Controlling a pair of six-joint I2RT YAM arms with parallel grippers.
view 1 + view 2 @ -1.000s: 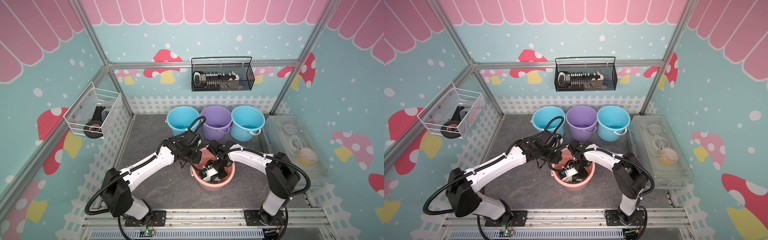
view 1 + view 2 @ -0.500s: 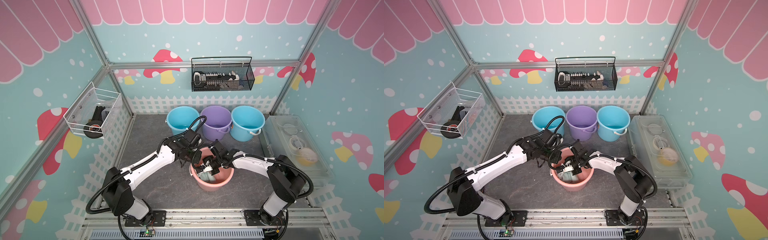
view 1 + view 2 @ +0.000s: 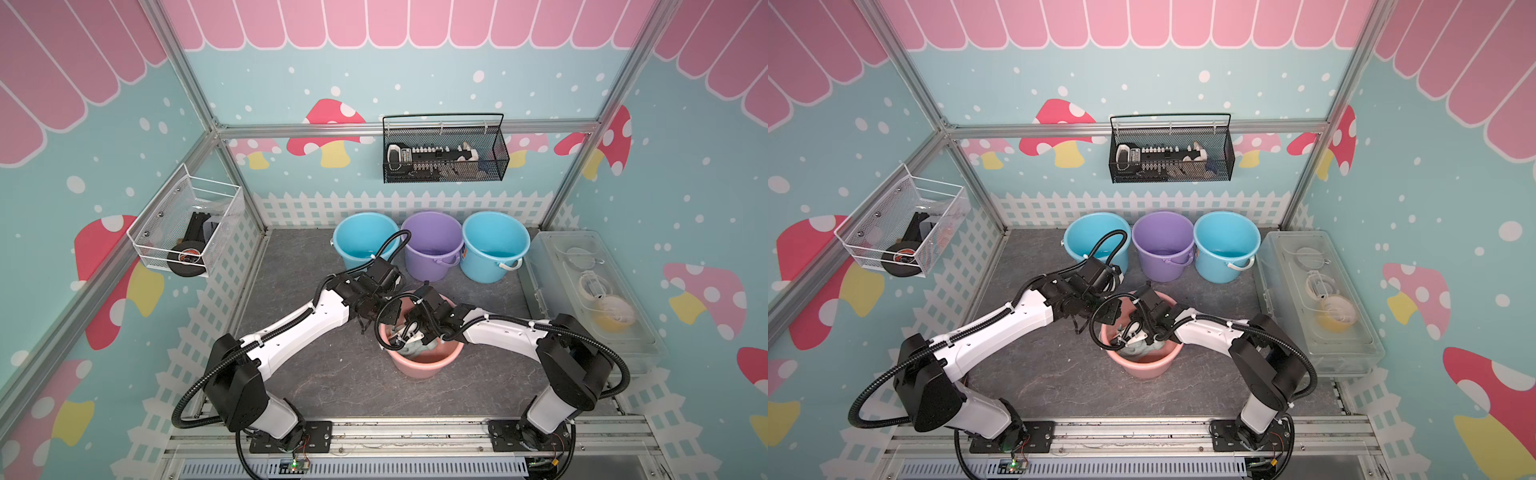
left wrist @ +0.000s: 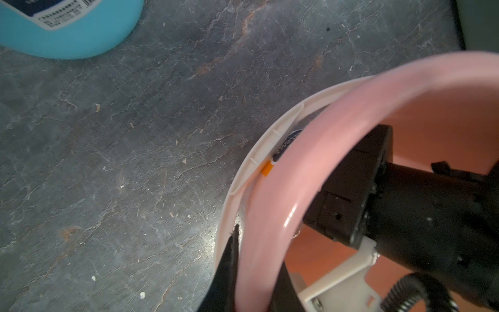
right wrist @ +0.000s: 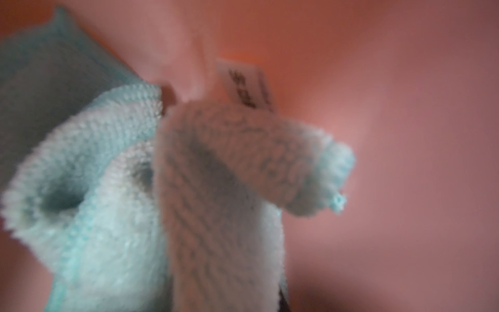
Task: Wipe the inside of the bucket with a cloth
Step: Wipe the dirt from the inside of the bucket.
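Pink bucket [image 3: 420, 365] is set upright on the grey mat [image 3: 332, 374], mouth up, nearest the arm bases. Its rim is clamped by the left gripper [image 4: 256, 270], jaws almost closed, one finger outside and one inside. A white handle [image 4: 243, 186] is folded down against the rim. The cloth [image 3: 415, 348] is found bunched inside the bucket, pinched in the fully closed right gripper [image 3: 409, 336]. No long axis can be made out. Its folds are laid against the pink inside. A white tag [image 5: 247, 86] on it is printed dark, too blurred to be read. Farther back, a blue bucket [image 4: 67, 32] is labelled [image 4: 54, 10]; the print cannot be read.
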